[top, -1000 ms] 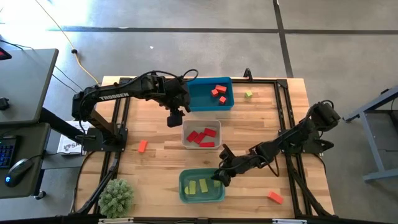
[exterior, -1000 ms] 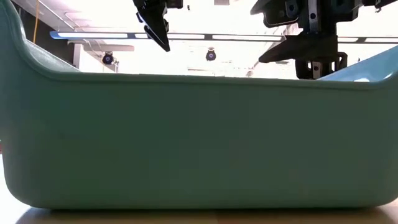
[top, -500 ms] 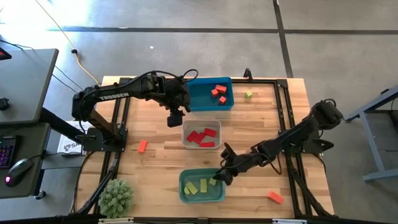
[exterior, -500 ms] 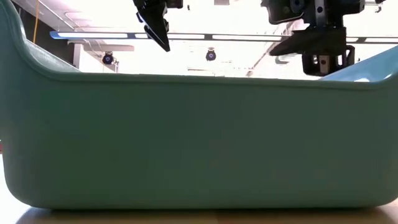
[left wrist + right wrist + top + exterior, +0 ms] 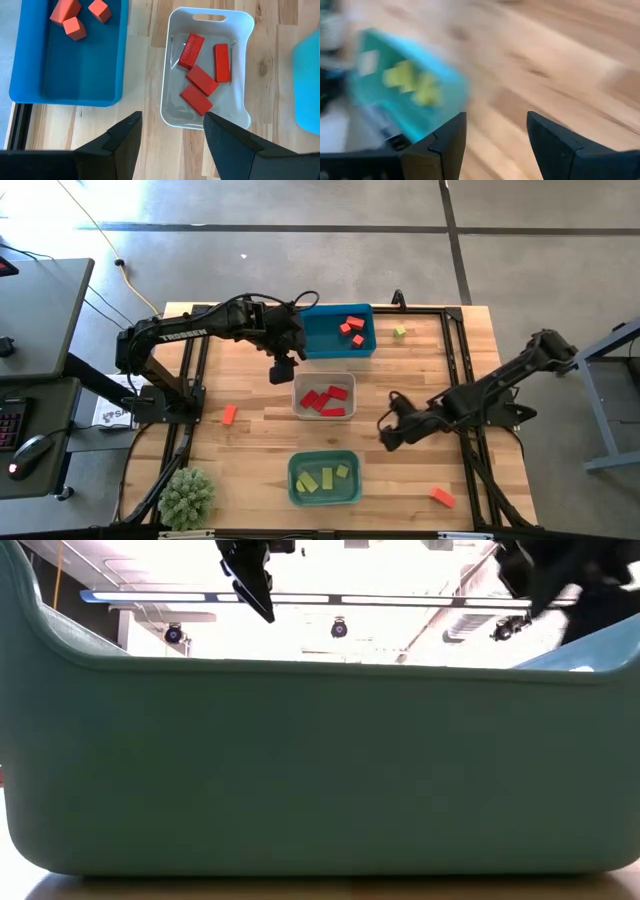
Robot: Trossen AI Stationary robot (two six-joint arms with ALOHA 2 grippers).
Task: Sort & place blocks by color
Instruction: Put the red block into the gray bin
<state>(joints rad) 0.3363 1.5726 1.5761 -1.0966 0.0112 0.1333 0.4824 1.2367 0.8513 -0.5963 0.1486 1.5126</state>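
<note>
Right gripper, jaws open and empty, has pulled back from the teal bin onto bare table: yellow-green drop looks done. Left gripper hangs open between bins.

Count (high view):
- teal bin: four yellow-green blocks
- clear bin: four red
- blue bin: three orange
- loose: two orange, one yellow-green

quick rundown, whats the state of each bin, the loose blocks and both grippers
blue bin: holds three orange blocks
clear-grey bin: holds four red blocks
teal bin: holds four yellow-green blocks
loose yellow-green block: on the table beside the blue bin
loose orange blocks: two, at opposite sides of the table
left gripper: open, empty, between the blue and clear-grey bins
right gripper: open, empty, above bare table beside the teal bin
</note>
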